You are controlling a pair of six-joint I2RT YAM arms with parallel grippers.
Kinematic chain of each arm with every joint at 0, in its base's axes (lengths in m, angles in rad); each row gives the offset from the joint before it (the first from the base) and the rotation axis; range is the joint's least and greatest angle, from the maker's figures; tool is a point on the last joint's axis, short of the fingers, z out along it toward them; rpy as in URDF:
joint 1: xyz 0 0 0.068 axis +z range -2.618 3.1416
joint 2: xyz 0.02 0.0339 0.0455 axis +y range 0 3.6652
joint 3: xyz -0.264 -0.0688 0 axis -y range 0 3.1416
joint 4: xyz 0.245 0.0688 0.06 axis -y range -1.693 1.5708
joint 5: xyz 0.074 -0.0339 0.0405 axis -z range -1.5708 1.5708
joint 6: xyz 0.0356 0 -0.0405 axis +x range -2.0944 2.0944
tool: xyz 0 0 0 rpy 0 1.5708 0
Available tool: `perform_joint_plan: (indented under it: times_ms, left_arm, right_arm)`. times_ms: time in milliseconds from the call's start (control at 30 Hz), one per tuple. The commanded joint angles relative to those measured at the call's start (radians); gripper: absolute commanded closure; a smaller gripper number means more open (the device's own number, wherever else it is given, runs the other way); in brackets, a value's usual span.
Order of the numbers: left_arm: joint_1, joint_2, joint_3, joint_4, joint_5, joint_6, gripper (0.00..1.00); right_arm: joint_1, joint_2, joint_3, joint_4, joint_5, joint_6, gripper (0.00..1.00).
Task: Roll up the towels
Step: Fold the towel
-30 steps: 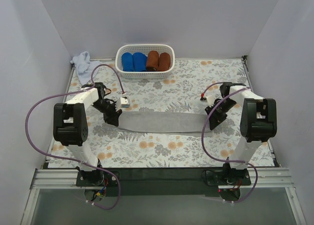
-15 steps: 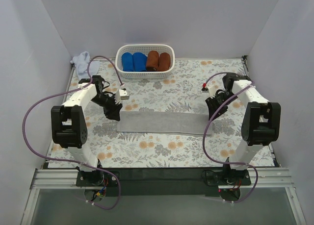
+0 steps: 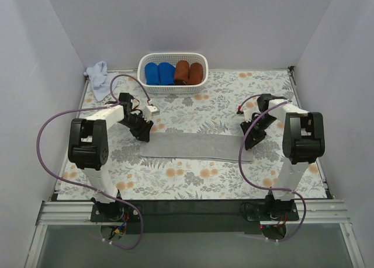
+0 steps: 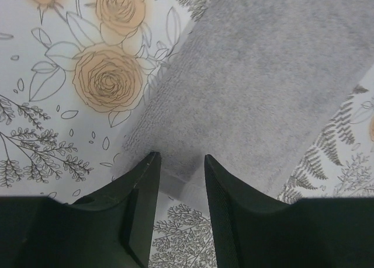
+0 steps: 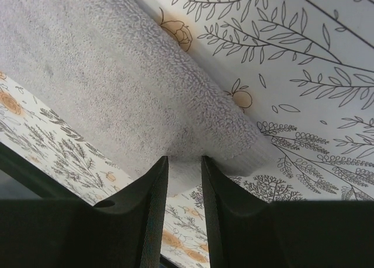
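Observation:
The mid-grey towel (image 3: 196,146) lies as a long flat strip across the middle of the floral mat. My left gripper (image 3: 144,132) is at its left end, at the far corner. In the left wrist view my left gripper (image 4: 181,160) has its tips apart over a corner of the grey towel (image 4: 263,75). My right gripper (image 3: 249,141) is at the strip's right end. In the right wrist view my right gripper (image 5: 184,160) is partly open over the edge of the grey towel (image 5: 87,63). The pale blue-lavender towel (image 3: 97,74) lies crumpled at the far left corner.
A white basket (image 3: 172,90) stands at the back centre with two bright blue cloth rolls (image 3: 159,73) and two rust-brown rolls (image 3: 189,72). White walls close in the mat on the left, right and back. Purple cables loop beside both arms.
Both grippers have moved away from the arm bases and slightly inward along the towel's ends. The grey strip now lies flatter and a little wider on the mat.

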Motion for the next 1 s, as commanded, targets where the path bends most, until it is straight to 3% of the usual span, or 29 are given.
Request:
perform_joint_plan:
  times_ms: [0, 167, 333, 467, 633, 967]
  left_arm:
    - [0.002, 0.034, 0.002, 0.095, -0.072, -0.087, 0.67]
    - [0.000, 0.077, 0.070, 0.082, -0.039, -0.131, 0.67]
    - [-0.003, -0.013, 0.056, 0.046, -0.013, -0.185, 0.67]
    - [-0.005, -0.122, 0.017, 0.016, 0.064, -0.229, 0.63]
    - [-0.008, -0.190, -0.007, 0.036, 0.080, -0.272, 0.55]
    - [-0.009, -0.187, 0.033, 0.022, 0.080, -0.285, 0.50]
  right_arm:
    - [0.000, 0.019, -0.026, 0.091, 0.101, 0.038, 0.69]
    - [0.000, 0.062, 0.096, 0.122, 0.184, 0.071, 0.68]
    - [0.000, 0.209, 0.372, 0.102, 0.247, 0.101, 0.68]
    - [0.000, 0.234, 0.551, 0.037, 0.238, 0.132, 0.66]
    - [-0.028, 0.104, 0.456, 0.035, 0.218, 0.196, 0.56]
    - [-0.043, 0.154, 0.370, 0.030, 0.189, 0.267, 0.56]
